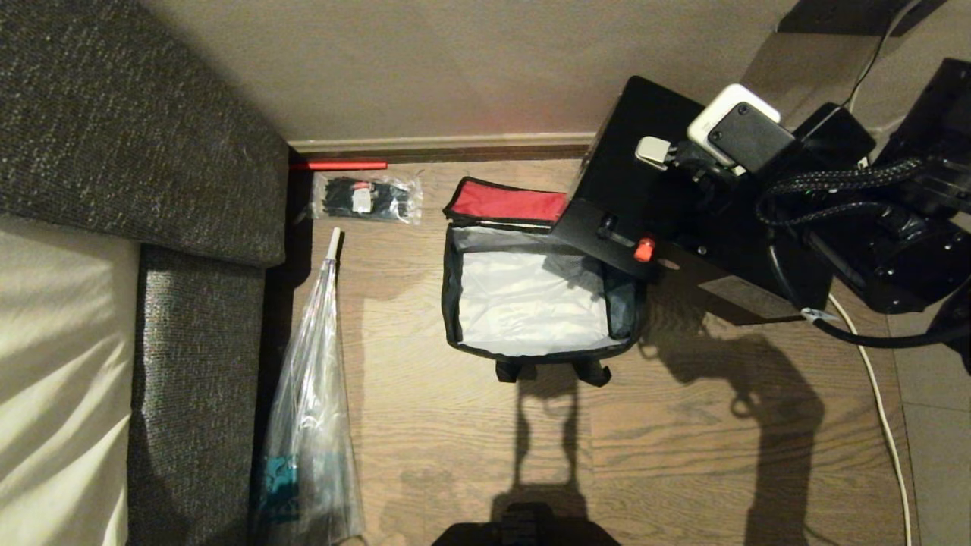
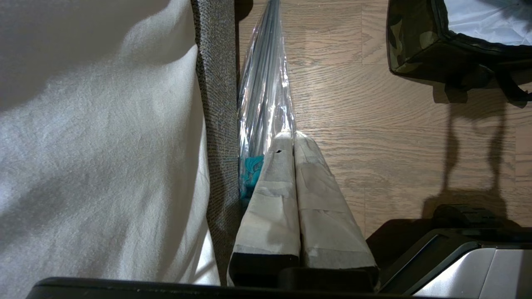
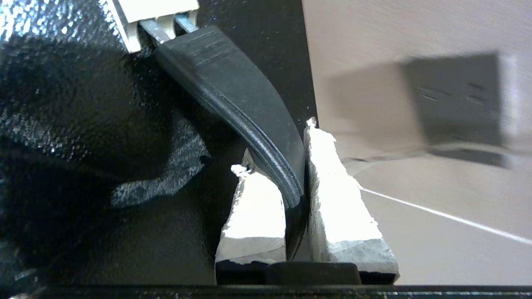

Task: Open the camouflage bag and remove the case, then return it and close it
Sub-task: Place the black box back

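Right claw (image 3: 297, 174) clamps black speckled case (image 1: 645, 189) by handle; camo bag (image 1: 542, 303) open, pale inside, prob. empty.

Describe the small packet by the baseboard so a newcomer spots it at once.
Start at the grey sofa on the left and follow the baseboard. On the wooden floor, between sofa and open camouflage bag, lies a clear plastic packet, the only one holding black pieces.

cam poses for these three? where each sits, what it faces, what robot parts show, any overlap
Head: up high, facing down at the floor, open camouflage bag and lifted case; right arm shows.
Left wrist: behind the shut left gripper, low by the sofa, facing the wrapped umbrella.
Right wrist: behind the right gripper, clamped on the case handle.
Shared: bag and umbrella, head and left wrist; case, head and right wrist.
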